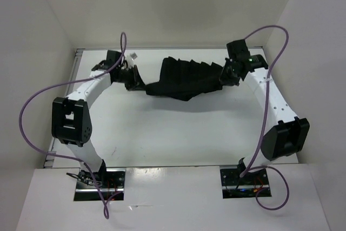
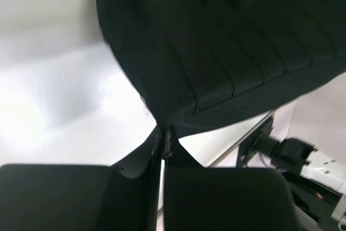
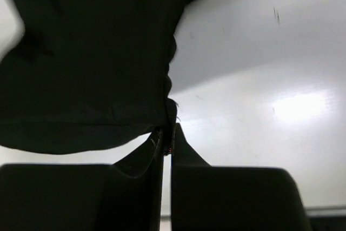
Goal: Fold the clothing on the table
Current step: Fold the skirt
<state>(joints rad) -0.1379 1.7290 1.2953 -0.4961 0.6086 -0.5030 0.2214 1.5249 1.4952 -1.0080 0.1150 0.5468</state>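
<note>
Item: clothing (image 1: 186, 77), black, pleated; strung over far side of table (image 1: 162, 128). L gripper (image 1: 135, 82) & R gripper (image 1: 226, 77) each pinch an end. Risk: shallow waistband grips, so tension may pull cloth free.

The left arm (image 1: 89, 87) and right arm (image 1: 270, 96) rise from the near edge of the table (image 1: 162, 133), elbows bowed outward, and reach toward the far edge. The left fingers (image 1: 138, 82) point inward to the right, pressed together on one end of the clothing (image 1: 186, 77). The right fingers (image 1: 227, 77) point left, pinched tight on the other end.
</note>
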